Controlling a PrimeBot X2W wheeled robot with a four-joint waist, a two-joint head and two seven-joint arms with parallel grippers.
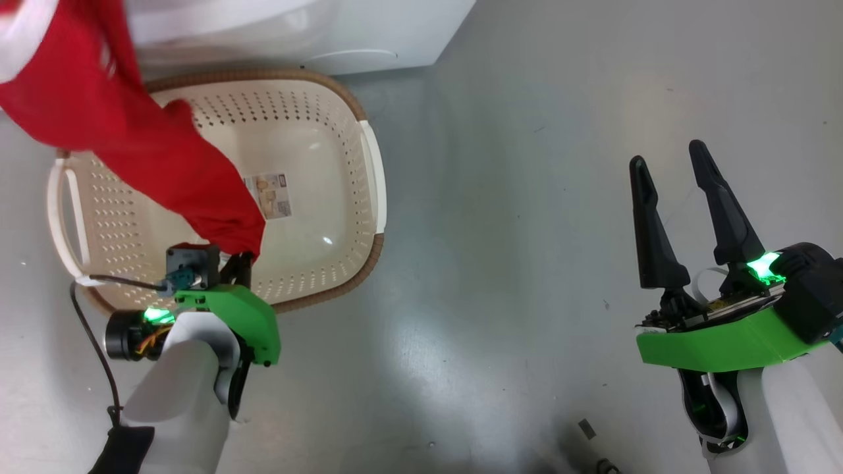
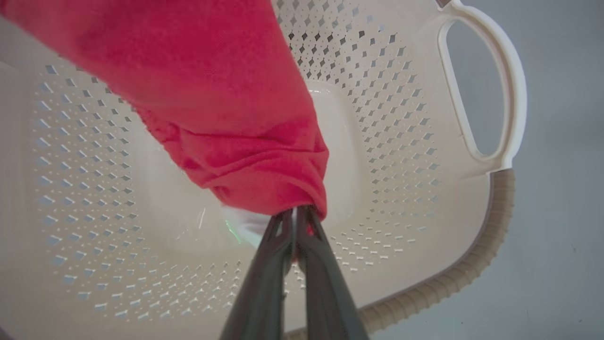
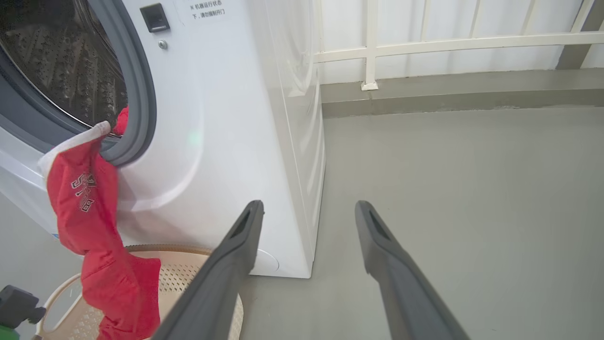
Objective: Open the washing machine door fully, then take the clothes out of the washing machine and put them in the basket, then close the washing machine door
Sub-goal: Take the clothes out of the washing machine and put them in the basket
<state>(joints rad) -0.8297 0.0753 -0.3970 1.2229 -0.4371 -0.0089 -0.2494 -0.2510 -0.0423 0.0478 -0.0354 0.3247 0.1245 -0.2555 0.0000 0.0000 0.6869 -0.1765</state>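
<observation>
The left gripper (image 2: pixel 296 215) pinches the red garment's (image 2: pixel 222 108) bunched end at its fingertips above the basket (image 2: pixel 424 156), while the right gripper (image 1: pixel 666 155) gapes wide.

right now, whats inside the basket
The basket holds a sticker on its bare bottom. A red garment, pinched by the left tool, hangs over it and hides the part beneath, so anything there cannot be seen.

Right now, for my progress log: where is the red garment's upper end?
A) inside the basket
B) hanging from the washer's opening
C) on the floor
B: the clothes drape from the washing machine opening down over the basket, their lower end in the left gripper with jaws shut.
</observation>
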